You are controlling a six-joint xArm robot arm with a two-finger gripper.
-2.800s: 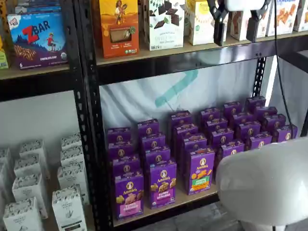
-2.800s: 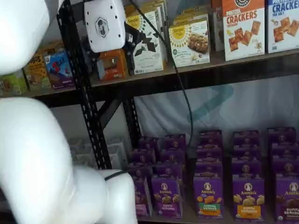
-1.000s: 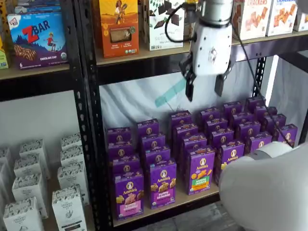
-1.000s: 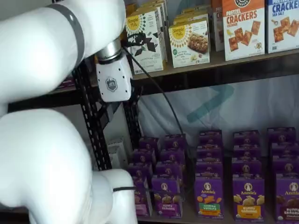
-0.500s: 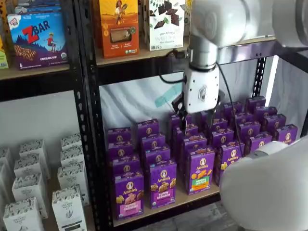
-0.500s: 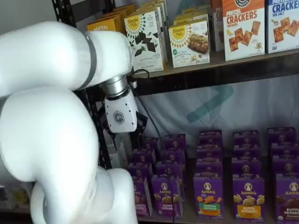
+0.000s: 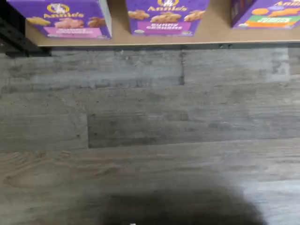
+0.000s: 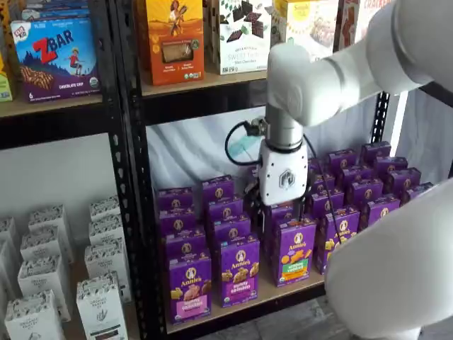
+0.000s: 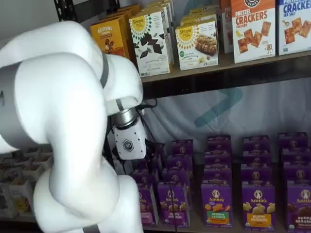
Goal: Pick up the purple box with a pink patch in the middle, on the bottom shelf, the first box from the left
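The purple box (image 8: 190,287) with a pink band stands upright at the left front of the bottom shelf (image 8: 272,296). The wrist view shows its front (image 7: 65,16) on the tan board (image 7: 215,30). In a shelf view the arm half hides the purple box (image 9: 147,208). My gripper (image 8: 281,212) hangs fingers-down in front of the purple cartons, to the right of that box and higher. Its black fingers stand apart with nothing between them. Its white body (image 9: 129,141) shows in both shelf views.
Rows of purple cartons fill the shelf, among them one with a green-orange patch (image 8: 295,253). A black steel upright (image 8: 134,212) stands just left of the target. White cartons (image 8: 42,283) fill the neighbouring bay. The arm's white links (image 8: 396,269) block the right foreground. Grey plank floor (image 7: 150,131) lies below.
The gripper has come down from just under the upper shelf to the level of the purple cartons. It has shifted slightly left and its fingers have stayed apart.
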